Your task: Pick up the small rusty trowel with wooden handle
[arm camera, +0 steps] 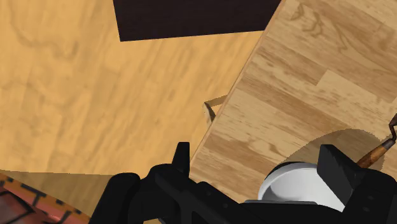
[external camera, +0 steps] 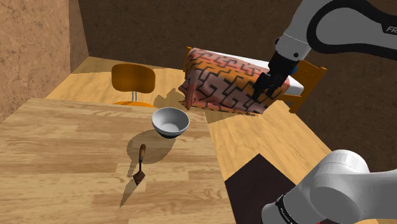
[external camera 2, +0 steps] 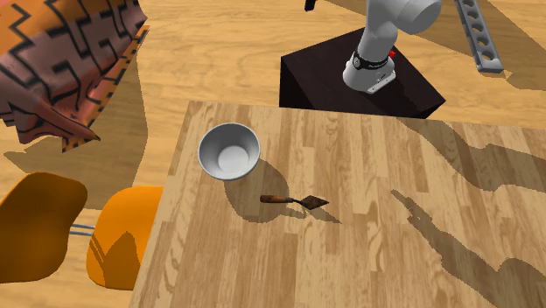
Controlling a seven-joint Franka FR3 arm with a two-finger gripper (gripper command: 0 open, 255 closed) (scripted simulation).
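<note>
While a light wooden table fills the foreground of the shoulder view, a bed draped in an orange-and-black patterned blanket stands beyond its far corner on the wooden floor. The white arm rises from its dark box stand, which sits against the table's edge, and arches high toward the bed. An orange chair stands on the floor off the table's far side. On the table, near that side, a white bowl sits upright. The black gripper hangs in the air above, its fingers spread wide and holding nothing; in the wrist view it looks down over the table's edge and the bowl. The small trowel lies flat on the tabletop near the bowl but not touching it, brown handle toward the bowl, rusty pointed blade away, well apart from the gripper.
</note>
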